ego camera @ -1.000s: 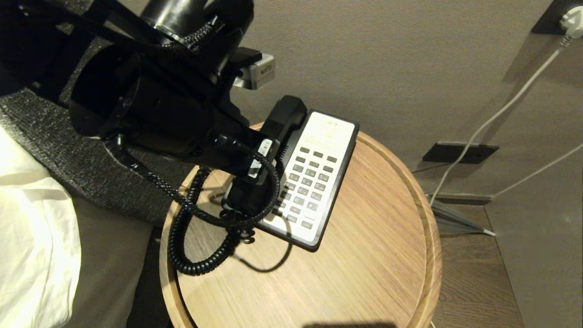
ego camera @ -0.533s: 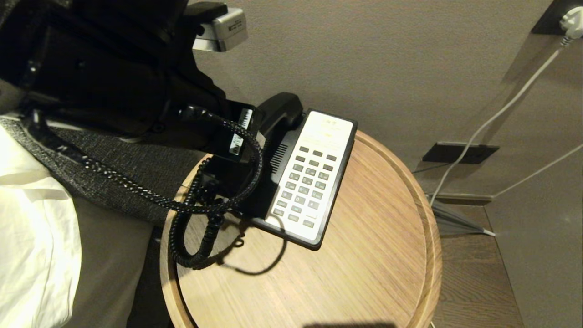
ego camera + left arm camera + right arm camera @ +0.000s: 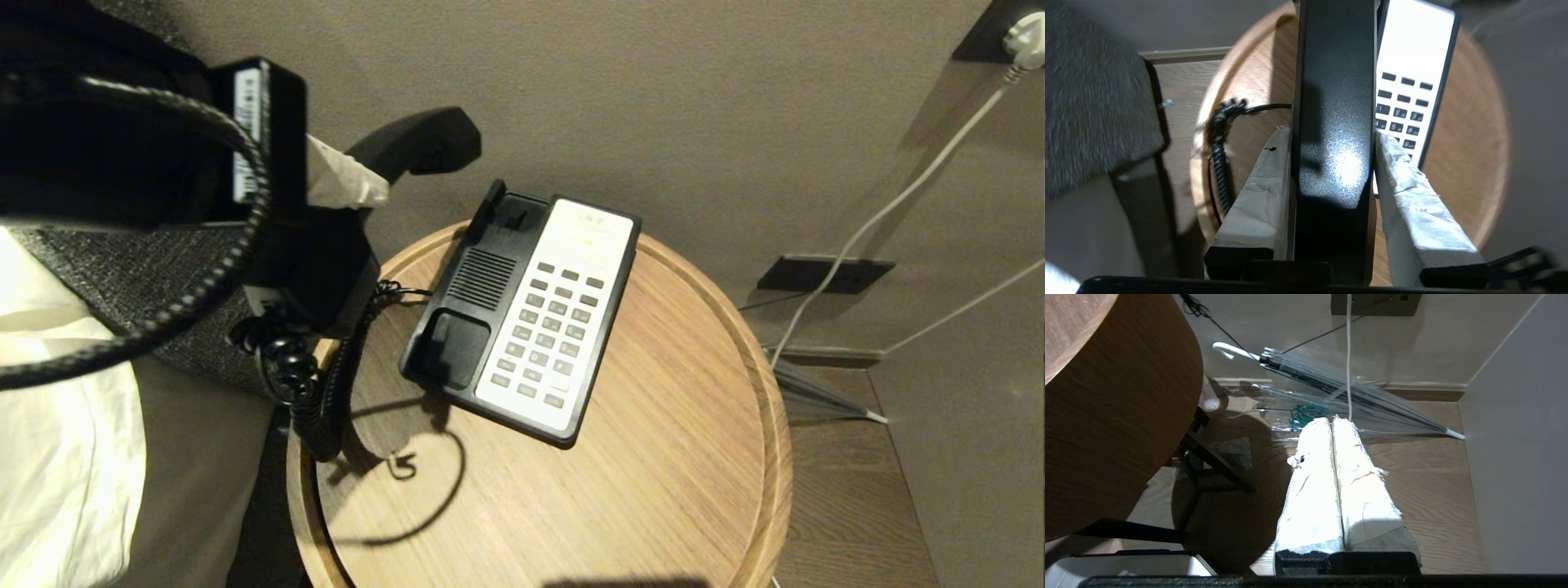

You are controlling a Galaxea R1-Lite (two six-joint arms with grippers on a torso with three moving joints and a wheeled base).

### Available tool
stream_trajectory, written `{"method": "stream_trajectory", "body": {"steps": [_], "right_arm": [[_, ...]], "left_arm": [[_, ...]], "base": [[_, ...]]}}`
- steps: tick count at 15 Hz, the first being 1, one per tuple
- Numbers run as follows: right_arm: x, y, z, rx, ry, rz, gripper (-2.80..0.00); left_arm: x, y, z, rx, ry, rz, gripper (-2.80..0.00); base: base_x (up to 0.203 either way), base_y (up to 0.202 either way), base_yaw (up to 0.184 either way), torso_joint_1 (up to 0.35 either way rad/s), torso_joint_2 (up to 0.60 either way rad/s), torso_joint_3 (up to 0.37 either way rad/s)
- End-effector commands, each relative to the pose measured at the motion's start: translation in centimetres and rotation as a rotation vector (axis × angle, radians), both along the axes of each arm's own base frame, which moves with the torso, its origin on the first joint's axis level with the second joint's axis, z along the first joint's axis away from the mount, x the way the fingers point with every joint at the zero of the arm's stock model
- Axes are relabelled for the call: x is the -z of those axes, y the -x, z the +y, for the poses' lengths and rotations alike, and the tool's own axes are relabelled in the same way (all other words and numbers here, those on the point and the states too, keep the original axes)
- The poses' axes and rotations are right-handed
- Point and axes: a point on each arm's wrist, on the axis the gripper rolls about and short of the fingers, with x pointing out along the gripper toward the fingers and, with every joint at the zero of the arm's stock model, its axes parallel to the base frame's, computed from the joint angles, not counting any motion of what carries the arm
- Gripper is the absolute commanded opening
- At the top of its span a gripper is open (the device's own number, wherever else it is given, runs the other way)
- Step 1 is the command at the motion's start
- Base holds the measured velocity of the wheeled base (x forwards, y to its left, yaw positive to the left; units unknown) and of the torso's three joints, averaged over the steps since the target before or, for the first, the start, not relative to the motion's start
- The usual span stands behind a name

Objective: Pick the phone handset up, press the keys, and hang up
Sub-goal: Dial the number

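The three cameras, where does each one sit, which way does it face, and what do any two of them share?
Head view: from the robot's head, down on the round wooden table; the left gripper lifts the long black plastic phone handset.
Left wrist view: behind the taped fingers clamping the handset, facing down over the table.
Right wrist view: low beside the table, facing the floor and a clear umbrella; right gripper closed.
Shared: head and left wrist views both show the black-and-white phone base.

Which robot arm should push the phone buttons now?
Probably the right. The left pincer is clamped on the phone handset, lifted off the phone base. The right pincer is shut and empty, though it hangs low beside the table, so it must rise first.
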Motion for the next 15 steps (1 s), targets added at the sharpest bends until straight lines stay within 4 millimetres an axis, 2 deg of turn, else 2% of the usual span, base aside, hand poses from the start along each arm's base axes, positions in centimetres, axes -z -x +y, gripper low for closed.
{"method": "stream_trajectory", "body": {"steps": [1, 5, 10, 11, 13, 15], "right_arm": [[0.6, -0.2, 0.0, 0.0, 0.0, 0.02, -2.8], [0.6, -0.2, 0.0, -0.005, 0.013, 0.021, -2.8], [0.2, -0.1, 0.0, -0.009, 0.018, 0.003, -2.8], [-0.7, 0.2, 0.0, -0.017, 0.017, -0.027, -2.8], [-4.1, 2.0, 0.2, -0.064, 0.019, -0.065, -2.8], [-7.8, 5.2, 0.4, -0.142, 0.021, -0.082, -2.8]], "left_arm": [[-0.9, 2.4, 3.0, -0.033, 0.122, -0.008, -2.8], [-0.1, 5.4, 7.0, -0.084, 0.344, -0.024, -2.8], [2.3, 7.6, 9.8, -0.075, 0.53, -0.105, -2.8], [2.4, 7.8, 10.0, -0.067, 0.558, -0.116, -2.8], [2.6, 7.8, 10.0, -0.05, 0.592, -0.131, -2.8], [2.3, 8.3, 10.6, -0.036, 0.63, -0.159, -2.8]], "base": [[0.0, 0.0, 0.0, 0.0, 0.0, 0.0], [0.0, 0.0, 0.0, 0.0, 0.0, 0.0], [0.0, 0.0, 0.0, 0.0, 0.0, 0.0], [0.0, 0.0, 0.0, 0.0, 0.0, 0.0], [0.0, 0.0, 0.0, 0.0, 0.0, 0.0], [0.0, 0.0, 0.0, 0.0, 0.0, 0.0]]}}
